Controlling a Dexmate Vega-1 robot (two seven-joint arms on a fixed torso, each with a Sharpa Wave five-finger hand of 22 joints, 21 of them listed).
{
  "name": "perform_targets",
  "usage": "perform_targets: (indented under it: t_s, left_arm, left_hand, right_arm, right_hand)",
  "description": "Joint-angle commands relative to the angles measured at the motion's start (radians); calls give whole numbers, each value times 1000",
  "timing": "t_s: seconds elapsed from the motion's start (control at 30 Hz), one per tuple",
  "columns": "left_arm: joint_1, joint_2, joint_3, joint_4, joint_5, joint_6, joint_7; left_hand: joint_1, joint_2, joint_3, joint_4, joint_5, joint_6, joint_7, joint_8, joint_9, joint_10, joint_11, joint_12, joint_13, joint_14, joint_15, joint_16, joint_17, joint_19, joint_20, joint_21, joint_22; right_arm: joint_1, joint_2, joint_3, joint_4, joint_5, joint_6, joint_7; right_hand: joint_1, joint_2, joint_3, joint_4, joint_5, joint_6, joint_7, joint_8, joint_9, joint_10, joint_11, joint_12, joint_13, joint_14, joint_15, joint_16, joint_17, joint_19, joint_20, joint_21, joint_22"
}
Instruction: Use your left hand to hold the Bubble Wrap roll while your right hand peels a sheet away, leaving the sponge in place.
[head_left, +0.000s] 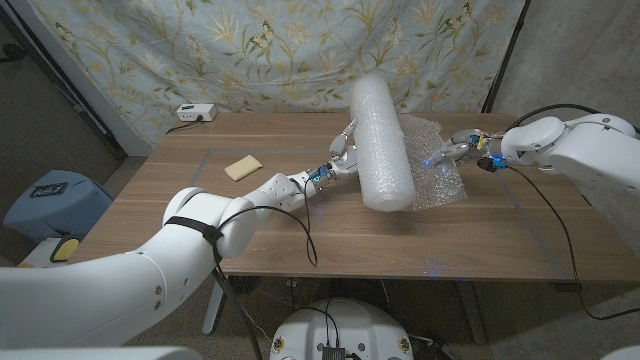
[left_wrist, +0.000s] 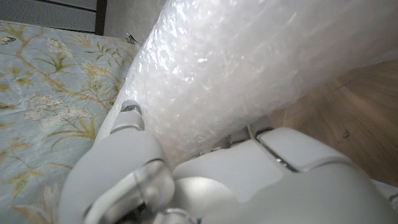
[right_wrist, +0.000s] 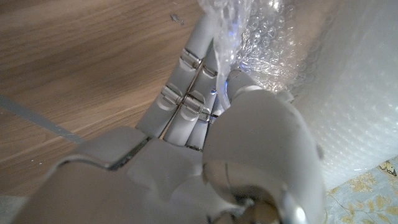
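We see the Bubble Wrap roll (head_left: 381, 142) tilted up near the centre of the counter (head_left: 480, 240), its lower end on the wood toward six o'clock and its upper end raised toward twelve. Our left hand (head_left: 343, 150) presses against the roll's nine o'clock side, and in the left wrist view its fingers (left_wrist: 127, 118) lie on the bubbled surface. At the roll's three o'clock side a loose sheet (head_left: 432, 165) spreads out crumpled over the counter. Our right hand (head_left: 458, 150) is at that sheet's far edge; in the right wrist view its fingers (right_wrist: 193, 62) are closed together with the plastic pinched between them. The sponge (head_left: 242, 167) lies flat well apart at nine o'clock, on bare wood.
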Motion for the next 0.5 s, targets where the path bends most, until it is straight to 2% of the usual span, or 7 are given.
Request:
perform_targets:
  t_s: [0.03,0.5]
  left_arm:
    - [59,23,8,-96,-91,53,28]
    - [44,29,38,-60,-127,50,20]
  left_hand:
    - [-11,-1,-8,0,0,-76,-6,4,3,7,2,7,1,-8,4,-5,3,12,0,-2,4]
    - [-17,0,-10,0,0,-66,-6,4,3,8,1,5,1,-8,4,-5,3,10,0,-4,4]
  right_arm:
    - [22,9,-19,2,-18,-15,21]
    - [37,20,-36,12,-31,-27,33]
  right_hand:
    - [11,2,-2,-1,-1,6,-2,-2,4,9,-3,-2,5,7,-1,-2,3,-3,-2,8,1]
    - [13,2,-5,-1,-1,9,-3,-6,6,14,-1,-8,7,14,-2,-12,7,-11,-2,29,-2]
